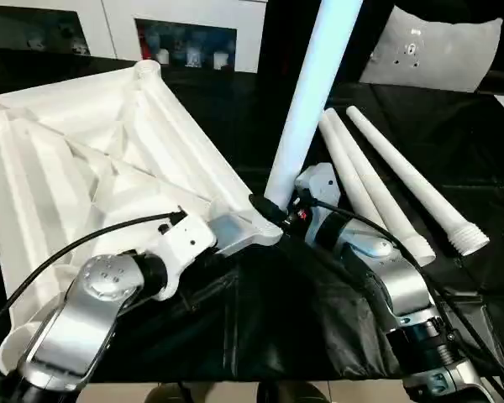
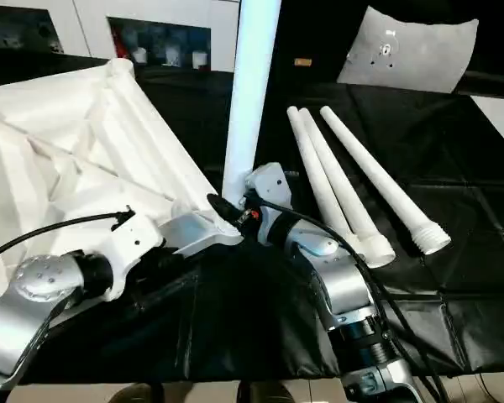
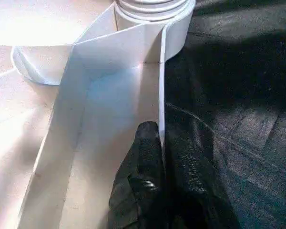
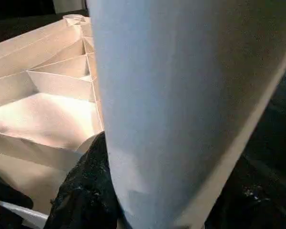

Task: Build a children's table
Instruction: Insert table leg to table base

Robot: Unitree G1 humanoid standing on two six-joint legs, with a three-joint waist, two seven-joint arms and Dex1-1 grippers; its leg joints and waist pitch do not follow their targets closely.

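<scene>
Silver forearms fill the lower frame – left gripper (image 3: 162, 167) pinches the rim wall of the upturned tabletop (image 1: 84, 159), steadying its near corner, seemingly so the right gripper (image 1: 287, 208), clamped on an upright leg (image 1: 311, 92), can seat it; three legs (image 1: 386, 193) lie centre-right

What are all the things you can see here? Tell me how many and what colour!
Table top: one, white, upside down on the black worktable, ribs showing.
Standing leg: one, white, upright at the top's near corner.
Loose legs: three, white, lying side by side to the right.
Curved panel: one, pale grey, at the back right.
Left pincer: one, black, shut on the top's edge wall.
Right pincer: one, black, closed around the standing leg's base.
</scene>
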